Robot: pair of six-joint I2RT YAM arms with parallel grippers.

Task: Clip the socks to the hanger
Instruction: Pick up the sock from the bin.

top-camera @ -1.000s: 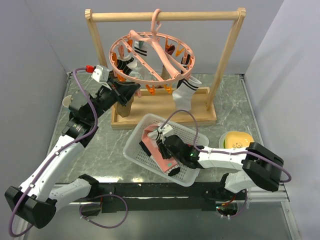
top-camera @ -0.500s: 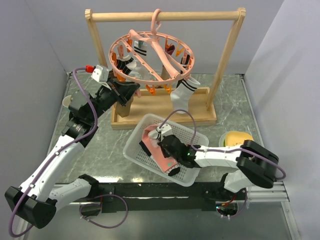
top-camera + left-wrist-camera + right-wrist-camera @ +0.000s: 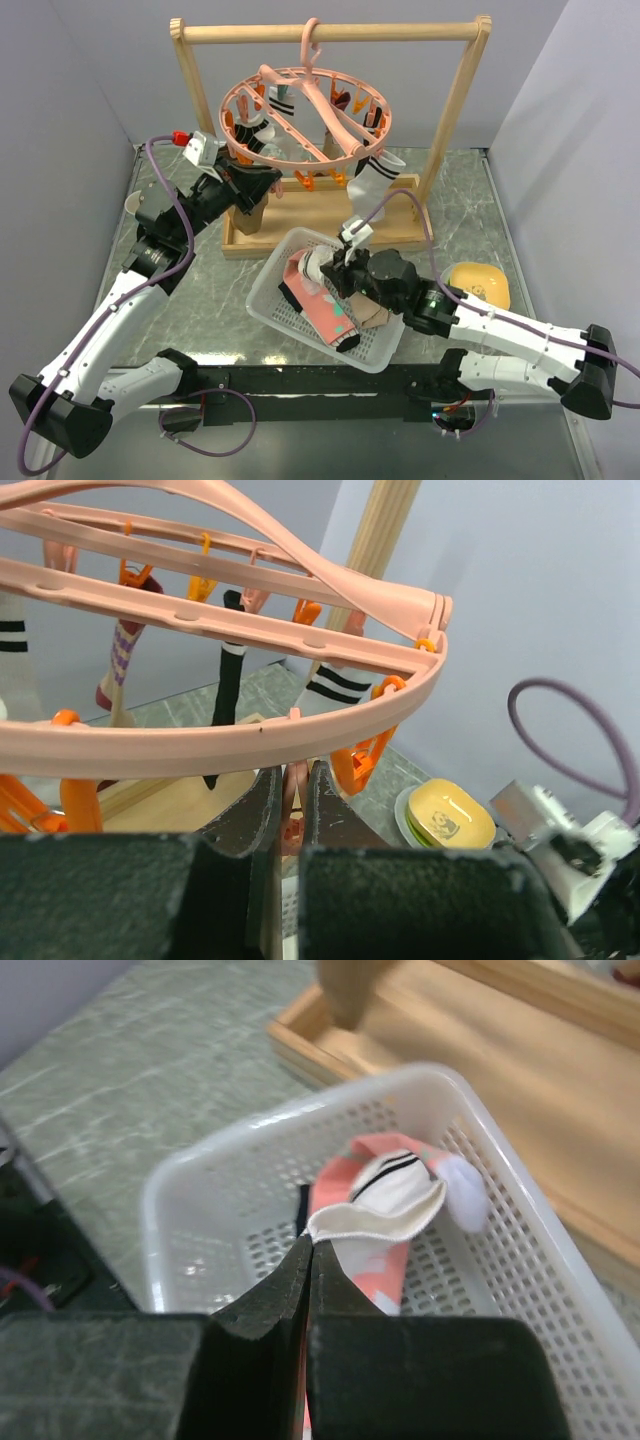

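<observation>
- Right claw [image 3: 308, 1250]: now pressed together, cuff of white sock [image 3: 385, 1200] with black stripes pinched at tips; grip newly closed.
- Right arm [image 3: 500, 325] is swung out to right since a second ago; claw is raised over white basket [image 3: 160, 1195].
- Rest of sock is draped below claw, inside basket.
- Left claw [image 3: 295, 777]: unchanged, clamped on pink clip [image 3: 292, 815] just under hanger [image 3: 200, 742] ring.
- Striped sock [image 3: 335, 683] is hung beyond left claw.

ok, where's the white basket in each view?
Top external: white basket, lower centre, in front of the rack.
Left wrist: not clearly in it.
Right wrist: white basket fills the middle.
Shared landmark: wooden rack, in all three.
</observation>
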